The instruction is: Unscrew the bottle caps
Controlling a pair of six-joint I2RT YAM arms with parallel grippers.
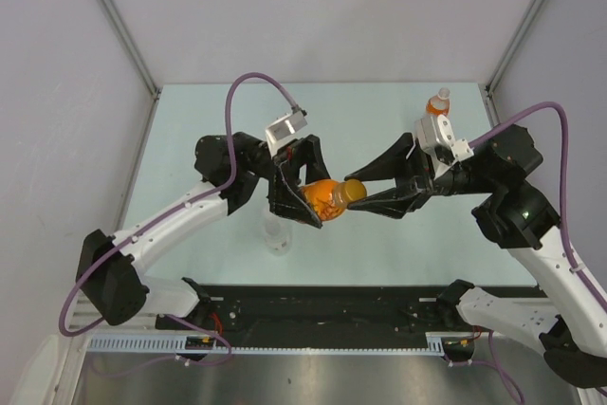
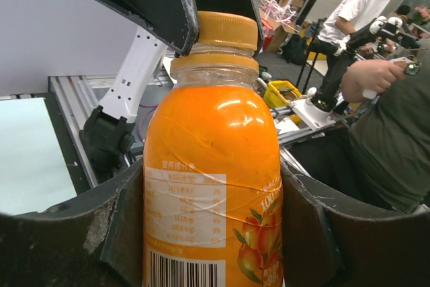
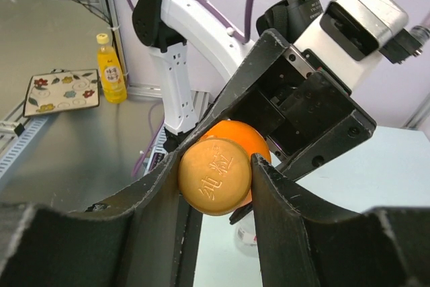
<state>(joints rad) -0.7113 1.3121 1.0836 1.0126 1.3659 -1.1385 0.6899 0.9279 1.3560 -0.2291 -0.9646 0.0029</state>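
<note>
Caught the orange bottle point(image 2: 211, 159) held sideways in the air over the table point(image 1: 398, 253), roughly mid-table between both arms. Gripped round the body by the left gripper point(image 1: 305, 198), and pinched at the orange cap point(image 3: 215, 176) by the right gripper point(image 1: 358, 191), fingers pressed on either side of it. Looked seated on the neck from the left wrist view, that cap. Also spotted a clear bottle point(image 1: 276, 232) upright on the table just beside the left gripper, touched by nothing. Noticed another orange bottle with a white cap point(image 1: 437, 103) upright near the far right corner, well apart from everything.
</note>
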